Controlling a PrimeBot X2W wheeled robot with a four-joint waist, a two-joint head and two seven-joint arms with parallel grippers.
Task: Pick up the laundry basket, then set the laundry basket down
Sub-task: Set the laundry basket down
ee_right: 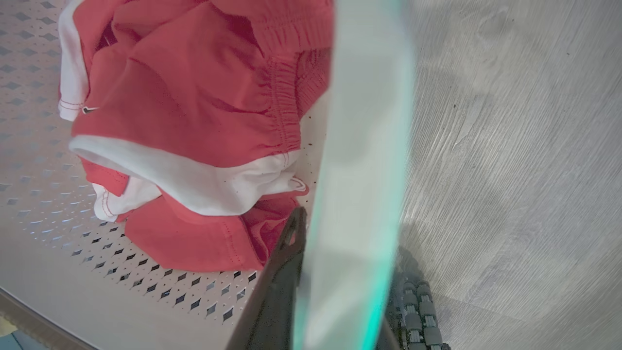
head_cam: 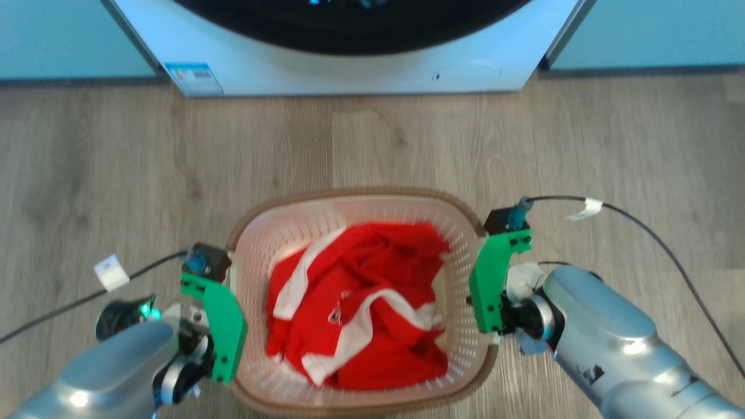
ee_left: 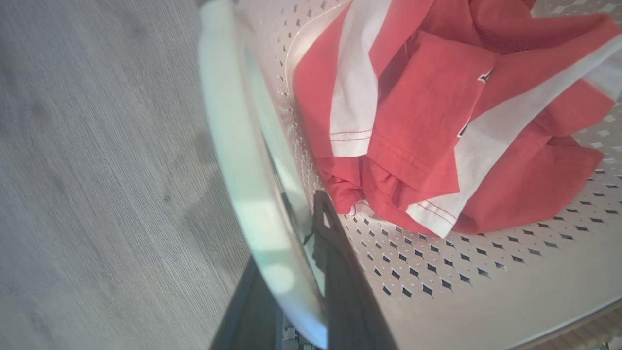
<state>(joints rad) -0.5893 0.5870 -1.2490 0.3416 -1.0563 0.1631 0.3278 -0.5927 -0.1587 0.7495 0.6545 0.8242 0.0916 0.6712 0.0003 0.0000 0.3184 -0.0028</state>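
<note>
Laundry basket lies clamped between left gripper and right gripper.

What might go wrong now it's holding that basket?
The left claw and right claw each pinch just a thin edge of the laundry basket; a slip on either side could tip it, spilling the red clothes. The washing machine stands close ahead, so a forward swing might bump it.

Washer cut off at top edge, label too small to read. Basket near rim clipped at bottom. Left wrist view: basket handle blurred, hides most of left gripper outer finger.
</note>
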